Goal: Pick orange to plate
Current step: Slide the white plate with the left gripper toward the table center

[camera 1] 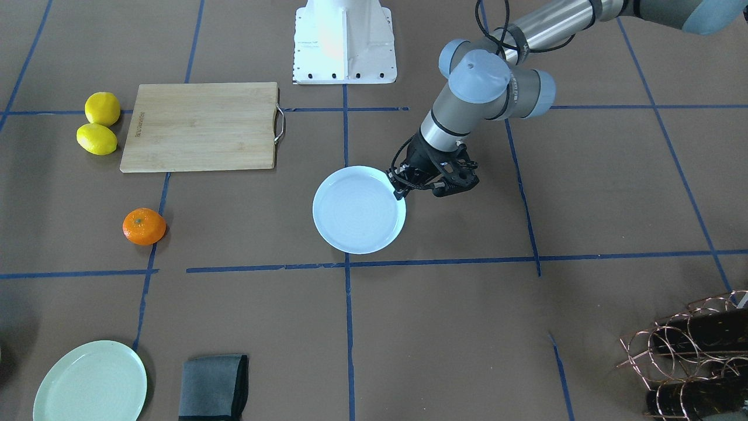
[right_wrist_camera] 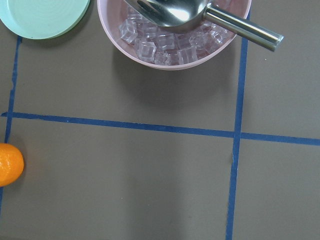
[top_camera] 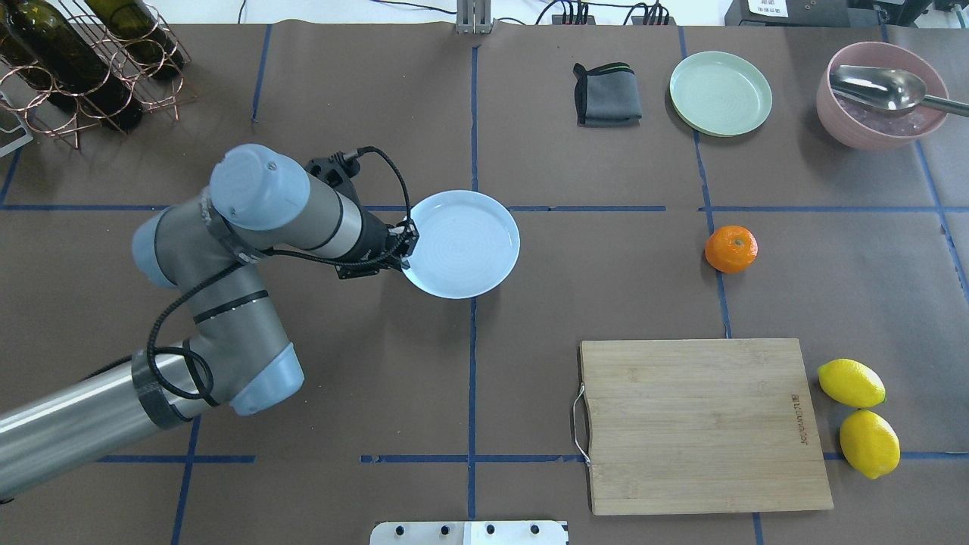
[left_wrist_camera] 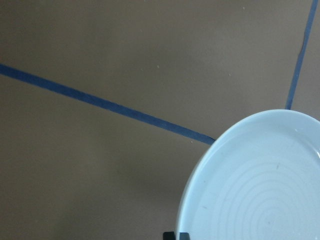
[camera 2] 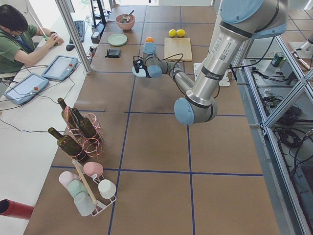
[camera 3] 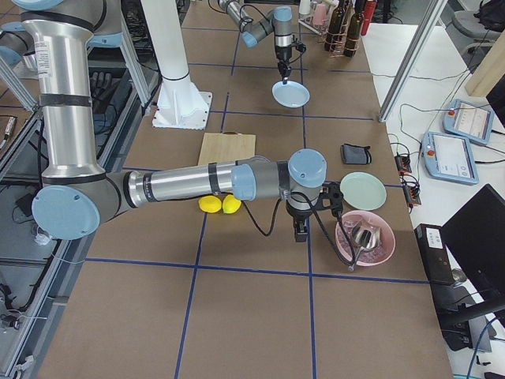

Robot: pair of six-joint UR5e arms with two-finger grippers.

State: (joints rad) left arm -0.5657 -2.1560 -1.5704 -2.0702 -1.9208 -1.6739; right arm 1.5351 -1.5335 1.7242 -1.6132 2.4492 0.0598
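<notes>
Exterior right shows the near right gripper (camera 3: 300, 234), wide or closed I cannot tell, which should come down over the small round bright orange (camera 1: 144, 226) on the table (camera 1: 467, 304), while farther off the left gripper (camera 1: 402, 188) pinches the round pale blue plate (camera 1: 359, 210).

The cutting board (top_camera: 704, 424) bears a small line of burnt-in lettering along its short edge opposite the handle. It is perhaps a brand name, but too small to read. Nothing else is legible.
</notes>
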